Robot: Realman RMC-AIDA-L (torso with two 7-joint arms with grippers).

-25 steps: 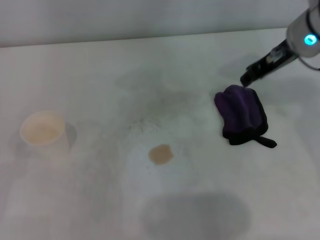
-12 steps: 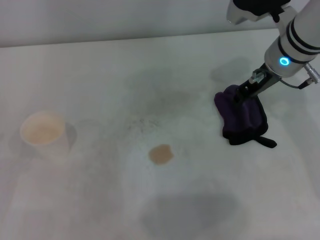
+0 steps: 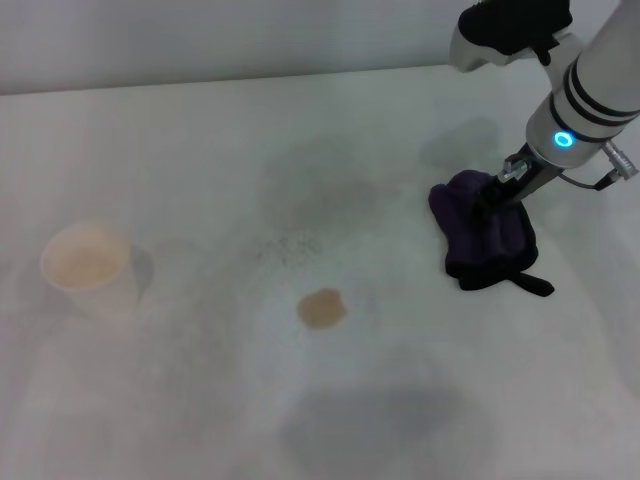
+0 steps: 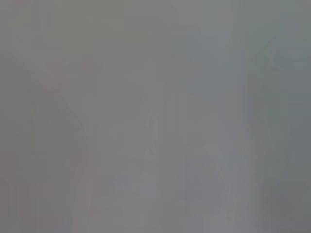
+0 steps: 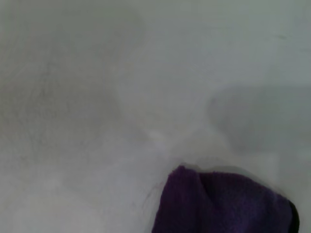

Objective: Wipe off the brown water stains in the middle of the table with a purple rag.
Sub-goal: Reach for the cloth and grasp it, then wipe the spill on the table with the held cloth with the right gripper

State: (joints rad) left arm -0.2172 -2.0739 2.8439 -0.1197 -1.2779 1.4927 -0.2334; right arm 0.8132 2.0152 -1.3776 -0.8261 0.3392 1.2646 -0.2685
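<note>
Over the last second my right gripper (image 3: 490, 198) has dropped from the top right of the head frame, where only its tip showed above the cloth, down onto the purple rag (image 3: 484, 230), and now more of the arm fills the upper right corner. The tip sits right on the upper edge of the rag, touching or pressing into it; I cannot tell if the jaws are spread or closed, the fingers are lost against the dark cloth. The rag itself hasn't shifted: same bunched heap at right of centre, black loop tab pointing lower right. In the right wrist view the rag (image 5: 223, 204) fills the lower right, with bare table (image 5: 97, 97) above it, so the camera is close over the cloth. The brown water stains (image 3: 321, 309) are one small tan blotch below centre of the head frame, well apart from the rag, untouched. The table (image 3: 200, 150) shows grey smudges above the blotch. A paper cup (image 3: 88, 265) stands at far left, out of the way. Left arm is not in the head view and its wrist view shows flat grey only. My read: we're in the grasp step, no wiping yet; next the rag needs a firm pinch, then a drag toward the blotch.
</note>
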